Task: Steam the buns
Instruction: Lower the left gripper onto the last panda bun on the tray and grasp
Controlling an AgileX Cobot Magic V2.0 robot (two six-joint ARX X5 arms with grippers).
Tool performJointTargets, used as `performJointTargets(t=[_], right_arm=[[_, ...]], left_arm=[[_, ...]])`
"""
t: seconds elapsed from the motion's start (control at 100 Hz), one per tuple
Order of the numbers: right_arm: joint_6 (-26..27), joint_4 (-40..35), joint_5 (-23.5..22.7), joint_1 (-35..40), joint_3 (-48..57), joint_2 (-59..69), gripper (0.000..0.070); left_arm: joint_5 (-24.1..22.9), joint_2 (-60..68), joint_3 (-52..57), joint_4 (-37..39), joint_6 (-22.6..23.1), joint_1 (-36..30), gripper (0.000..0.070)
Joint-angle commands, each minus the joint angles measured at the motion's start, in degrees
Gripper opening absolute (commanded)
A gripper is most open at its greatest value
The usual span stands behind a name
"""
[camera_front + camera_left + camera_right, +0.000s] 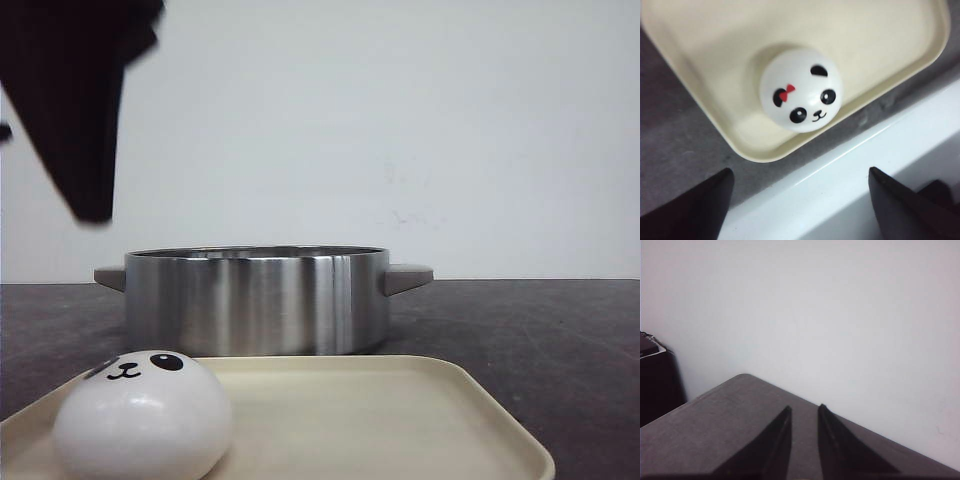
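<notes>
One bun sits on the cream tray, close to one of its rounded corners and clear of the rim. In the front view the same bun lies at the tray's near left, with a steel pot standing just behind the tray on the dark worktop.

The left pincer hangs above the bun and a little off to one side of it, over the worktop edge and a white ledge beside the tray. Its fingers are spread wide and hold nothing, and the gap looks wider than the bun. The left arm is plainly the nearer one, so I judge the coming move to be a short shift over the bun and then a descent. The bun is a round dome with no long axis, so the pincer's turn hardly matters.

The right pincer points across bare worktop toward a pale wall, its fingers narrow with a slim gap and nothing between them.

The bun is glossy white, with a black panda face and a small red bow.
</notes>
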Motion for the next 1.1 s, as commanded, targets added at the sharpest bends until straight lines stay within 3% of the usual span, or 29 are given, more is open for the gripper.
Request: performJointTargets(t=[0.0, 0.13, 0.2, 0.4, 0.87, 0.91, 0.97, 1.02, 1.06, 1.09], right_arm=[[-0.6, -4.7, 0.2, 0.8, 5.6, 0.9, 0.0090], [-0.5, -4.7, 0.2, 0.8, 5.6, 0.9, 0.0090], [-0.4, -4.7, 0.2, 0.8, 5.6, 0.9, 0.0090], [-0.1, -4.7, 0.2, 0.8, 5.6, 0.9, 0.0091], [0.3, -4.7, 0.2, 0.8, 5.6, 1.0, 0.0090], [0.3, -4.7, 0.2, 0.8, 5.6, 1.1, 0.0090], [0.4, -4.7, 0.2, 0.8, 5.6, 1.2, 0.0091], [0.7, -4.7, 0.2, 0.8, 5.6, 1.3, 0.0091], [1.3, -4.7, 0.2, 0.8, 5.5, 1.4, 0.0090], [1.7, -4.7, 0.2, 0.8, 5.4, 1.6, 0.0090]], left_arm=[[0.2, 1.9, 0.7, 1.3, 2.2, -1.4, 0.0537], [-1.5, 4.6, 0.7, 4.9, 1.8, -2.8, 0.0650], [-2.1, 6.0, 0.7, 6.2, 1.7, -3.1, 0.0674], [-4.3, 9.6, 0.7, 8.3, 1.7, -3.1, 0.0675], [-3.6, 15.9, 0.7, 11.1, 1.1, -3.3, 0.0661], [-3.6, 15.9, 0.7, 11.8, 1.1, -3.3, 0.0606], [-3.7, 15.9, 0.7, 12.6, 1.1, -3.3, 0.0415], [-3.7, 15.9, 0.7, 13.1, 1.6, -3.3, 0.0145], [-3.8, 15.9, 0.7, 13.2, 1.9, -3.3, 0.0000], [-3.8, 15.9, 0.7, 13.3, 2.2, -3.3, 0.0012]])
